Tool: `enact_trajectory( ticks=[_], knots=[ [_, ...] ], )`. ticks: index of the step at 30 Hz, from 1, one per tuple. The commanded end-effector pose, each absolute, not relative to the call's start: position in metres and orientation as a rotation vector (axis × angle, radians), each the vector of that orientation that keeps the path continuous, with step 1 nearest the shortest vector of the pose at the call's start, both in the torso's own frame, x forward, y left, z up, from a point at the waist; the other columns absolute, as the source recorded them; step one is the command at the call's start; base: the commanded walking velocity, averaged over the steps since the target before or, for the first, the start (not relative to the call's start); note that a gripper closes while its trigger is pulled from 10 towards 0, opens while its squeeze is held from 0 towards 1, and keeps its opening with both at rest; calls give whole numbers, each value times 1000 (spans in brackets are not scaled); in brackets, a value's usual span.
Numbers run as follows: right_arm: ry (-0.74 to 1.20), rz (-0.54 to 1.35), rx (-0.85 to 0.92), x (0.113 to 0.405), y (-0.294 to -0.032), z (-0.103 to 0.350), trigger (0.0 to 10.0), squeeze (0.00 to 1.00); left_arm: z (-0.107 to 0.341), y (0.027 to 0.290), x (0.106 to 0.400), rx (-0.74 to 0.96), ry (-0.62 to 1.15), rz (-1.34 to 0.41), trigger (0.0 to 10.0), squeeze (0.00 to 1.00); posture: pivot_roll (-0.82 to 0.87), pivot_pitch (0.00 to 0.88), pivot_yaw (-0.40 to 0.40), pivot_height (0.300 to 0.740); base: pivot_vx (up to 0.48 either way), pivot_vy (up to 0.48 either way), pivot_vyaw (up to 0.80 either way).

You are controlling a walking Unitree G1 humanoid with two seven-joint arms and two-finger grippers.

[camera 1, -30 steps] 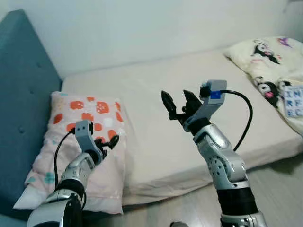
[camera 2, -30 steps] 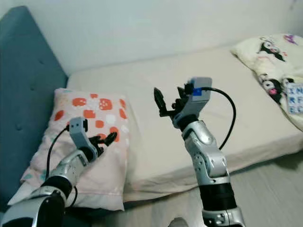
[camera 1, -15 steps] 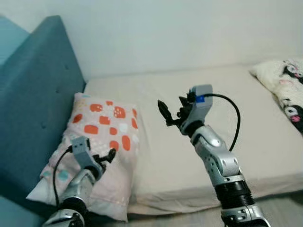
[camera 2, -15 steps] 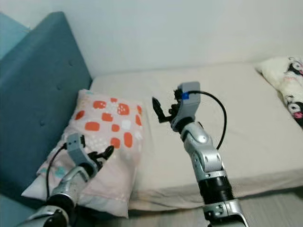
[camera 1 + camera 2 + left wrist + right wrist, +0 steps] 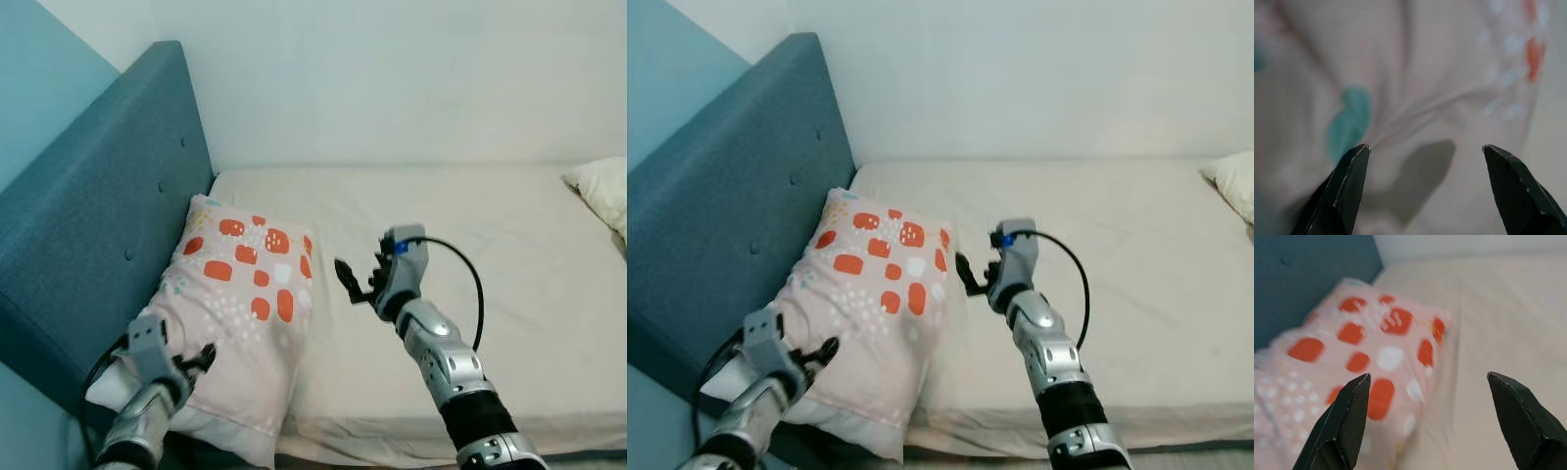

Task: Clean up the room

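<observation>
A pale pink pillow (image 5: 240,313) with orange, white and teal patches leans against the blue headboard (image 5: 108,235) at the left end of the bed. My left gripper (image 5: 201,358) is open just above the pillow's near lower corner, and its wrist view looks closely at the pillow fabric (image 5: 1415,98). My right gripper (image 5: 358,279) hovers open over the mattress (image 5: 490,255), just right of the pillow's right edge. The right wrist view looks between open fingers at the pillow (image 5: 1366,347) and the sheet (image 5: 1488,333).
A cream pillow corner (image 5: 600,188) lies at the bed's far right edge. A white wall (image 5: 392,78) runs behind the bed. The mattress's front edge (image 5: 392,446) drops off near the bottom, and a light blue wall (image 5: 29,59) stands at the left.
The camera has turned left, so the headboard and pillow sit nearer the centre. My right gripper has come lower and closer to the pillow's right edge; the left one has dropped toward the near corner.
</observation>
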State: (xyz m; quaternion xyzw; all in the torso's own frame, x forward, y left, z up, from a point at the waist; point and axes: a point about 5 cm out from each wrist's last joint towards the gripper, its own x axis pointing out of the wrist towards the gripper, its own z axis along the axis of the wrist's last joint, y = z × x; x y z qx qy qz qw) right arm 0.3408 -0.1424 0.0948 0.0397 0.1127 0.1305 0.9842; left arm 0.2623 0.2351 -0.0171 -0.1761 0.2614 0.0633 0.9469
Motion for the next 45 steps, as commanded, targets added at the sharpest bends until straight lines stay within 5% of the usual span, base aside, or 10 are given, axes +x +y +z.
enact_trajectory(
  ticks=[1, 15, 30, 45],
  knots=[
    [238, 242, 91, 339, -145, 88, 10000, 0, -26, 243, 250, -347, 593, 147, 10000, 0, -125, 38, -12, 740, 0, 0, 800],
    [394, 150, 115, 322, -161, 40, 10000, 0, -78, 243, 170, -235, 975, 122, 10000, 0, -141, 37, -4, 740, 0, 0, 800],
    [503, 132, 90, 303, -169, 11, 10000, 0, -88, 239, 152, -172, 1102, 106, 10000, 0, -156, 38, 1, 740, 0, -155, 800],
    [641, 314, 20, 280, -156, -14, 10000, 0, -94, 246, 128, -152, 1182, 130, 10000, 0, -156, 45, 4, 740, 0, 0, 800]
  ],
)
